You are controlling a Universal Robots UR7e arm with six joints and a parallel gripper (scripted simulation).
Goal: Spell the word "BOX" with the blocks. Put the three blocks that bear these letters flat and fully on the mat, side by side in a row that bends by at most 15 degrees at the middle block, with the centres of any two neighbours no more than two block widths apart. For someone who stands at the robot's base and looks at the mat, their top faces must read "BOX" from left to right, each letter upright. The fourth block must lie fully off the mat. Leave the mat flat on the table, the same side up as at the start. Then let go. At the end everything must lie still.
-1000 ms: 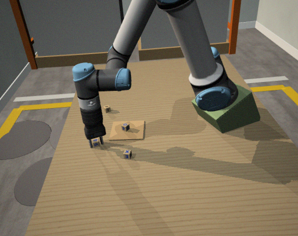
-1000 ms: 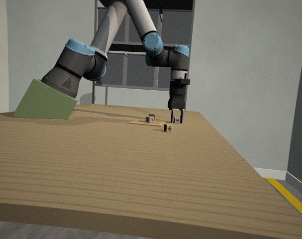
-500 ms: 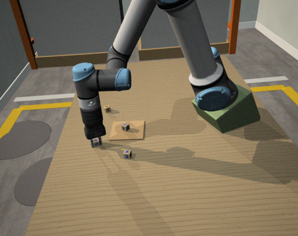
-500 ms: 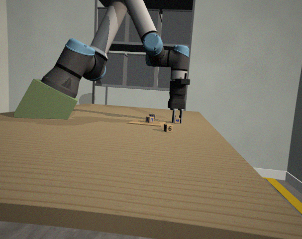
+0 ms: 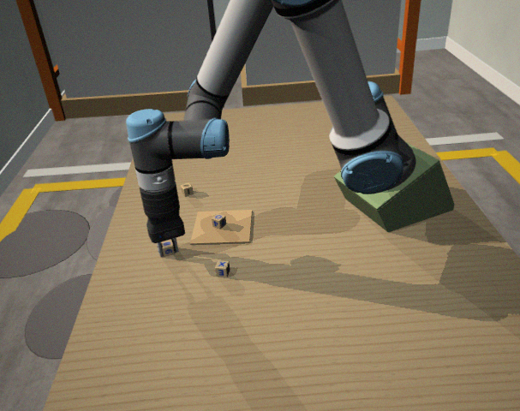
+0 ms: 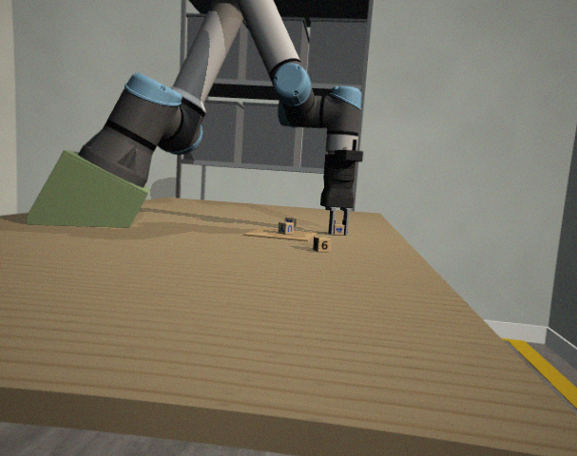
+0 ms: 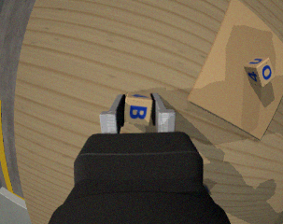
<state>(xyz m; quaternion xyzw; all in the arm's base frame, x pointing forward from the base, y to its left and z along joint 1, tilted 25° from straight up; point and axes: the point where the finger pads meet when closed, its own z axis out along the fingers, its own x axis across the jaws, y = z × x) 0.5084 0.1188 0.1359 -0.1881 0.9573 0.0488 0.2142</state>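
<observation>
The dark grey arm (image 5: 188, 139) (image 6: 305, 112) points straight down, its metal fingers (image 5: 176, 246) (image 6: 346, 223) pinching the wooden B block (image 5: 167, 251) (image 6: 339, 229) (image 7: 138, 112) off the mat (image 5: 242, 234) (image 6: 259, 234) (image 7: 216, 93). Exterior lettering on the far block (image 6: 291, 221) is illegible.

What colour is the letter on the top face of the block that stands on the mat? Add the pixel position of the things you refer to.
Blue, on the O block (image 5: 218, 220) (image 6: 285, 227) (image 7: 259, 72); wrist view shows it best.

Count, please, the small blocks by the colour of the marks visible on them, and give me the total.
Blue marks: 3 (B block, O block, X block)
Black marks: 1 (block with a 6)
Total: 4
</observation>
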